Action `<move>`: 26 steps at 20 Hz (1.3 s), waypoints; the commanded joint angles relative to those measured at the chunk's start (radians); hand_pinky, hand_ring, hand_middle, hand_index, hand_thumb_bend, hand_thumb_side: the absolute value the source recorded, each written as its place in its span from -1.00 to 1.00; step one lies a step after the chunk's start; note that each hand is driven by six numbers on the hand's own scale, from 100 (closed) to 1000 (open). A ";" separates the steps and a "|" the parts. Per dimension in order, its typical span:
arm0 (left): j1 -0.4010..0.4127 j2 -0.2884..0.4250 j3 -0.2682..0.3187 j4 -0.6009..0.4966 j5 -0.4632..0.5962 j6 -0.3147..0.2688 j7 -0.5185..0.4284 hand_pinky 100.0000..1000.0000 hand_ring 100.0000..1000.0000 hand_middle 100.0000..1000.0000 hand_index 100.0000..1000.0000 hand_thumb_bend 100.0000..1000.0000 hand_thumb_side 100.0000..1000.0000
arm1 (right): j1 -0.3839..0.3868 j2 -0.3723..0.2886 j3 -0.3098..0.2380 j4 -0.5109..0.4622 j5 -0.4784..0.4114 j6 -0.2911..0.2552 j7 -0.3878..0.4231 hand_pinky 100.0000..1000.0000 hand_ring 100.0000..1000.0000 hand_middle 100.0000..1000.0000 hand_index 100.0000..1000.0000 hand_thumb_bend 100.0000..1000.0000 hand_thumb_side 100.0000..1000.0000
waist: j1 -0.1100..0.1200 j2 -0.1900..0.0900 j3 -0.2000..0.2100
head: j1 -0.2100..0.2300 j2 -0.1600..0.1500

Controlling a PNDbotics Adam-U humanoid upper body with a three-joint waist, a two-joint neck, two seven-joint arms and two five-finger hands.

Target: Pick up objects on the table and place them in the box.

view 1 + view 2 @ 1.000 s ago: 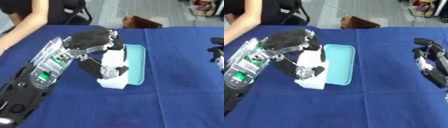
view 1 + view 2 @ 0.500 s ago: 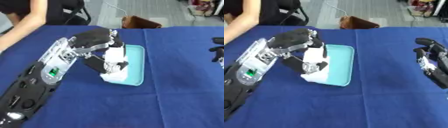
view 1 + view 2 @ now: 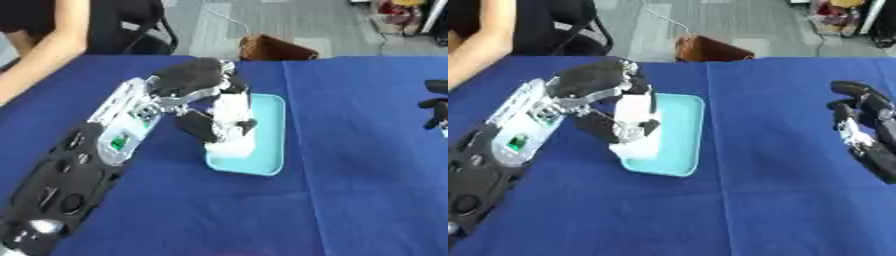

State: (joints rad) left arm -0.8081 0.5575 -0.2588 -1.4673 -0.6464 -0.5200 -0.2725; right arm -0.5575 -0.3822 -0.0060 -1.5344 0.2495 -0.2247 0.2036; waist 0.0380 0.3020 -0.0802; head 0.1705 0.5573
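Note:
A shallow light-blue box lies on the blue table, near the middle. My left hand reaches in from the lower left with its fingers curled round a white object. The object hangs over the box's left edge, its lower end close to the front left corner. My right hand hovers over the right edge of the table, fingers relaxed and holding nothing.
A brown bag stands on the floor beyond the table's far edge. A person's bare arm lies on the far left of the table, away from the box. The blue cloth between box and right hand is bare.
My left hand has carried the white object down and to the right, further over the box's left edge. The view has shifted slightly. My right hand stays put.

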 commanded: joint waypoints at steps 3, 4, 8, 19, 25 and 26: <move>-0.032 -0.006 0.014 0.020 -0.022 -0.009 0.029 -1.00 -1.00 -1.00 -0.88 -1.00 0.34 | -0.019 -0.007 -0.003 -0.017 -0.001 -0.001 -0.003 -0.03 0.45 0.74 0.74 -1.00 0.41 | -0.003 -0.018 -0.006 | 0.011 -0.023; -0.034 -0.009 0.015 0.027 -0.024 -0.011 0.035 -1.00 -1.00 -1.00 -0.88 -1.00 0.34 | -0.020 -0.007 -0.003 -0.017 -0.001 -0.001 -0.005 -0.04 0.45 0.74 0.74 -1.00 0.41 | -0.003 -0.017 -0.007 | 0.012 -0.024; -0.042 -0.020 0.015 0.052 -0.037 -0.019 0.050 -1.00 -1.00 -1.00 -0.88 -1.00 0.34 | -0.027 -0.007 -0.004 -0.017 0.001 0.000 -0.021 0.00 0.50 0.75 0.77 -1.00 0.40 | -0.004 -0.013 -0.017 | 0.015 -0.030; -0.052 -0.041 0.016 0.099 -0.067 -0.030 0.076 -1.00 -1.00 -0.55 -0.37 -1.00 0.85 | -0.038 -0.005 -0.004 -0.016 0.004 0.000 -0.056 0.10 0.62 0.79 0.84 -1.00 0.39 | -0.009 -0.005 -0.036 | 0.015 -0.041; -0.049 -0.042 0.012 0.107 -0.125 -0.037 0.044 -0.18 0.00 0.19 0.29 -0.48 1.00 | -0.039 -0.005 -0.009 -0.018 0.006 0.000 -0.089 0.40 0.76 0.82 0.83 -1.00 0.38 | -0.010 -0.003 -0.038 | 0.016 -0.043; -0.047 -0.043 0.012 0.111 -0.135 -0.039 0.035 -0.07 0.15 0.32 0.38 -0.38 1.00 | -0.039 -0.005 -0.010 -0.018 0.007 -0.001 -0.096 0.42 0.76 0.82 0.83 -1.00 0.38 | -0.010 -0.003 -0.038 | 0.015 -0.043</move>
State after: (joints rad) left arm -0.8410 0.5061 -0.2577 -1.3498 -0.7684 -0.5557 -0.2293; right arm -0.5779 -0.3748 -0.0072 -1.5343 0.2526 -0.2241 0.1177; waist 0.0318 0.3150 -0.1155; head 0.1786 0.5276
